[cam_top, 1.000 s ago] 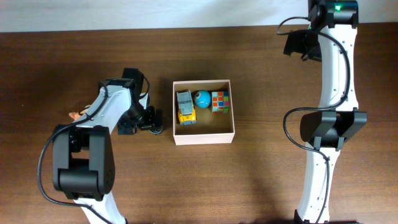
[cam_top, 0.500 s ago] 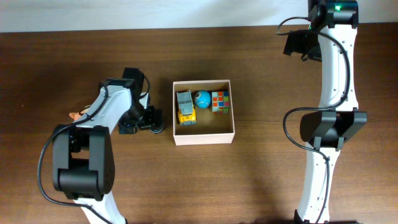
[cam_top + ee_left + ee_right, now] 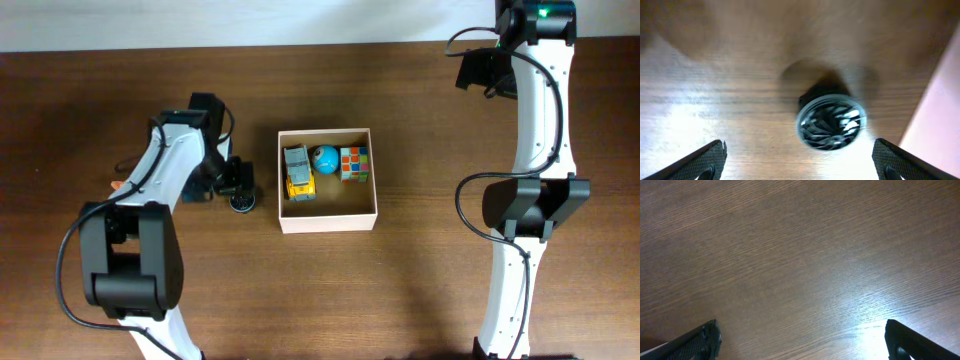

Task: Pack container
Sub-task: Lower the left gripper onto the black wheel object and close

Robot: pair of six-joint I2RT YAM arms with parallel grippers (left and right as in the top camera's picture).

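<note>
The container [image 3: 328, 221], a square white box with a tan inside, sits mid-table and holds a yellow-grey toy truck [image 3: 298, 172], a blue ball [image 3: 325, 157] and a colour cube [image 3: 353, 163]. A small dark round toy with a silvery rim [image 3: 241, 204] stands on the table just left of the box; it also shows in the left wrist view [image 3: 830, 122]. My left gripper [image 3: 232, 180] [image 3: 801, 167] is open and empty, hovering just behind that toy. My right gripper [image 3: 482, 70] [image 3: 802, 340] is open and empty over bare wood at the far right.
The container's white wall [image 3: 942, 125] fills the right edge of the left wrist view. A small orange thing [image 3: 117, 186] lies on the table by the left arm. The table's far edge meets a white wall at the top.
My left gripper has pulled back toward the far side of the table. The dark round toy that lay under it now stands uncovered. The right arm has not moved.
</note>
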